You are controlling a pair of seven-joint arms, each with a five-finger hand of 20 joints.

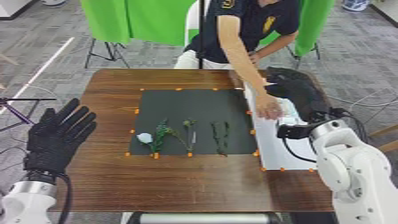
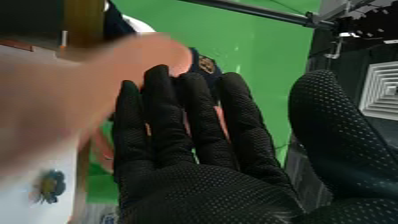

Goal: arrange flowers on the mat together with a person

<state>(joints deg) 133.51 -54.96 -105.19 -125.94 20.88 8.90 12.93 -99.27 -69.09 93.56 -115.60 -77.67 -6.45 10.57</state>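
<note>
head view shows a white flower – wrist view, a bluish flower

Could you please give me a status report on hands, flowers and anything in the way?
Left hand open, right hand open. White flower and green stems on dark mat. Person's hand over white mat, beside right hand, possibly in the way.
</note>
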